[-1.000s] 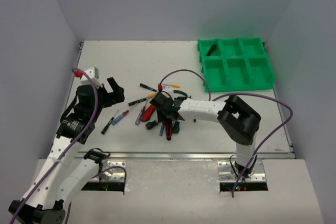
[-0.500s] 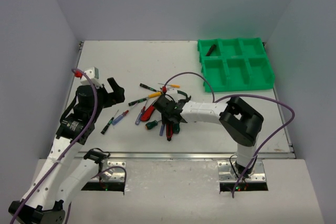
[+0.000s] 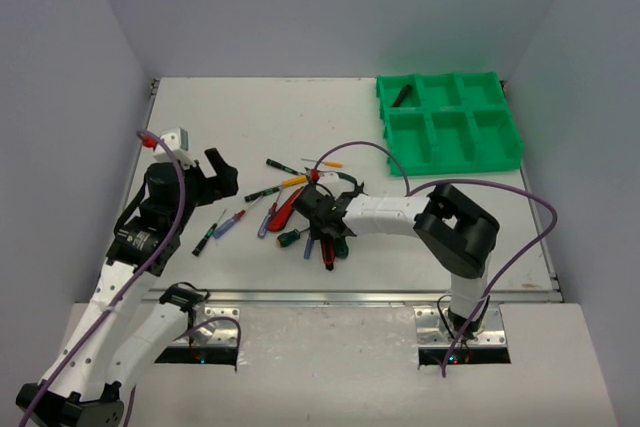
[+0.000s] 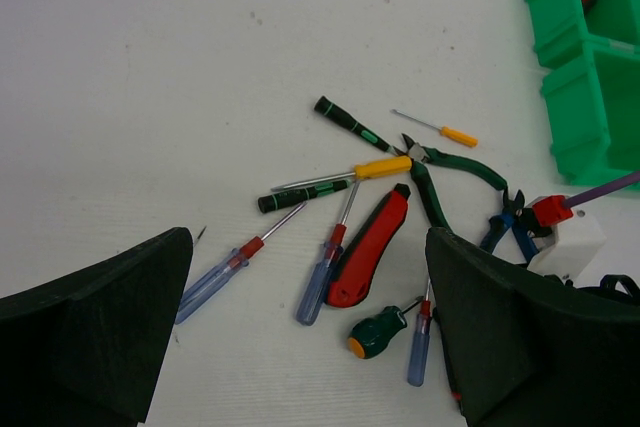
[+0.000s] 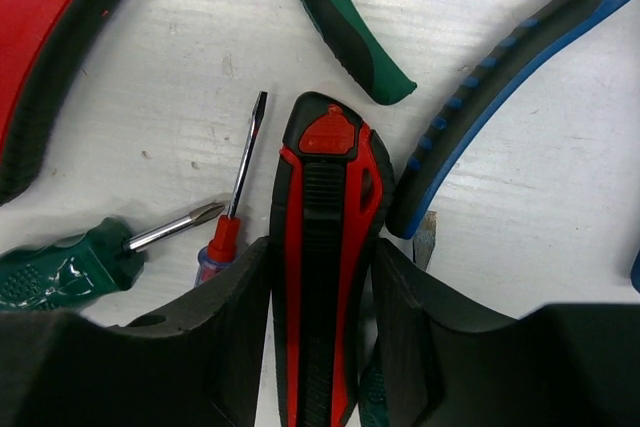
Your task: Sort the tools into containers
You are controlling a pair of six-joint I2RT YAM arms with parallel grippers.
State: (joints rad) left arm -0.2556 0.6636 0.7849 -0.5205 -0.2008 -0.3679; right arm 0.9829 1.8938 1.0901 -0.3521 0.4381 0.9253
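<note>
1. Right tool (image 3: 326, 235) has slid a bit toward the near edge since a second ago and now sits lower over the pile. The left arm and most of the loose stuff look unmoved to me.
2. From the right wrist camera, its black pads (image 5: 225, 337) hug both sides of the red-and-black handle (image 5: 322, 247) with no gap I can see, so it's clamped on that. The handle lies flat on the bench (image 3: 230, 117), mid-pile.
3. That handle is glossy red plastic with a ribbed black strip down the middle and a black rubbery rim.
4. Just beside it there's a blue pliers grip (image 5: 500, 107) with little ridges and a smooth dark green pliers grip (image 5: 340, 27). There's also a thin flat-blade screwdriver (image 5: 240, 162) with a red collar and a stubby green Phillips driver (image 5: 60, 272) with a shiny tip.
5. Left tool (image 3: 218, 175) hangs over the bench's left side, jaws spread wide, holding nothing.
6. Its camera also shows a yellow-handled driver (image 4: 383, 167), a skinny orange one (image 4: 458, 135) and a see-through blue handle (image 4: 318, 282).
7. Green tray (image 3: 455, 161) is moulded plastic with six compartments. It sits at the far right corner, well apart from the pile, with one dark item (image 3: 401, 95) in its far left compartment.
8. The bench is white and faintly scuffed.
</note>
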